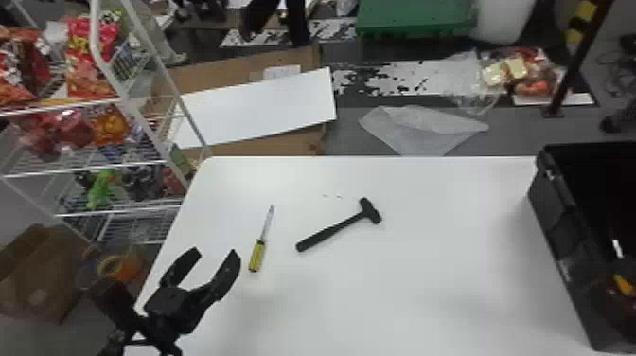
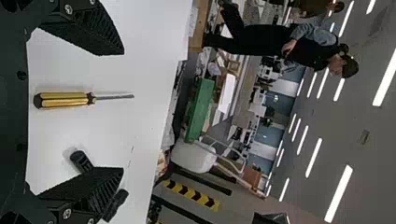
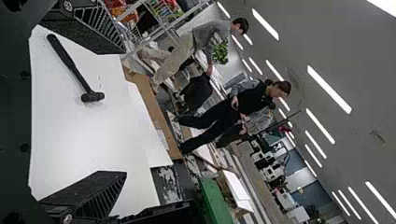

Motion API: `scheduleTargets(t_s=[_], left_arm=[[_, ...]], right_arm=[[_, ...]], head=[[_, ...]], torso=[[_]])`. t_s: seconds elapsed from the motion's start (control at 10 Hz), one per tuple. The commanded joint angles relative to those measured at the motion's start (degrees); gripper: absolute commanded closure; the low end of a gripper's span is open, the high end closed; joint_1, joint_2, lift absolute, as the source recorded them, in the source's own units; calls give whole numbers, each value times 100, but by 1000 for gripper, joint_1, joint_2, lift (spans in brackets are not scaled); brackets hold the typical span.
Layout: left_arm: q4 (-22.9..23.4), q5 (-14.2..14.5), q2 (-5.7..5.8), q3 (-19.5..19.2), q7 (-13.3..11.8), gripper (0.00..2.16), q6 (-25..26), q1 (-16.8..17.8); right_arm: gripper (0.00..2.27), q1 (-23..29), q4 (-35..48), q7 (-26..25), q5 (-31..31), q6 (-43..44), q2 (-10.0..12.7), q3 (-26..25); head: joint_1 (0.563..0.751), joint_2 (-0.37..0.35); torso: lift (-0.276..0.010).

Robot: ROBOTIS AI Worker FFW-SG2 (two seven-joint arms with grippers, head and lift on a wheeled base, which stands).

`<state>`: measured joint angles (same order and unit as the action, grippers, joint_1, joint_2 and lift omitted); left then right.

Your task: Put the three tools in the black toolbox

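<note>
Screwdriver: lying on the counter, its yellow handle pointing toward the near side, its shaft pointing toward the far side.
Hammer: lying to the right of the screwdriver, apart from it, its head sitting at the far right end of a slanting handle.
Left pincer: hovering just left of the screwdriver's handle, standing released, its two fingers spreading apart and pointing toward the far side.
Right pincer: standing released in the right wrist view, its fingers parting widely, the hammer lying on the counter beyond them.
Toolbox: standing at the counter's right side, its top gaping; an orange-and-pale thing is lying inside, too blurred to name.
Rack: standing left of the counter, its wire shelves holding snack bags and a green toy.
Floor beyond: a white board is lying on cardboard, and a plastic sheet is lying to its right.
</note>
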<state>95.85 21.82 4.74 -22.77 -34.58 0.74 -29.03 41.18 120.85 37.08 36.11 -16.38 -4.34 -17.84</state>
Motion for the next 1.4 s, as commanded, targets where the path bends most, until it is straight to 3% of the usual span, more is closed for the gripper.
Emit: scheduleTargets(t_s=[0.0, 0.2, 0.4, 0.6, 0.8, 1.2, 1.3], left_arm=[[-268, -161, 0, 80, 92, 124, 151, 336], [-585, -354, 0, 177, 180, 124, 608, 758], [-919, -513, 0, 309, 303, 124, 748, 1101], [-1094, -574, 0, 458, 479, 134, 748, 1233], [-1200, -627, 0, 625, 830, 151, 748, 1259], [-1349, -636, 0, 731, 1050, 205, 731, 1365], [-1402, -680, 0, 766, 1243, 201, 731, 1373]], right_arm=[[76, 30, 0, 1, -26, -10, -41, 9], [76, 30, 0, 1, -26, -28, -93, 9], [76, 39, 0, 1, -34, -46, -120, 53], [76, 39, 0, 10, -34, -63, -155, 53], [76, 39, -9, 10, -34, -63, -181, 62], [76, 65, -9, 10, 10, -63, -260, 70], [76, 65, -9, 10, 18, -63, -287, 70]], head=[[695, 191], [695, 177], [695, 164], [695, 149], [695, 140], [695, 130], [695, 129]], torso=[[-55], [-55], [-55], [-55], [-55], [-55], [-55]])
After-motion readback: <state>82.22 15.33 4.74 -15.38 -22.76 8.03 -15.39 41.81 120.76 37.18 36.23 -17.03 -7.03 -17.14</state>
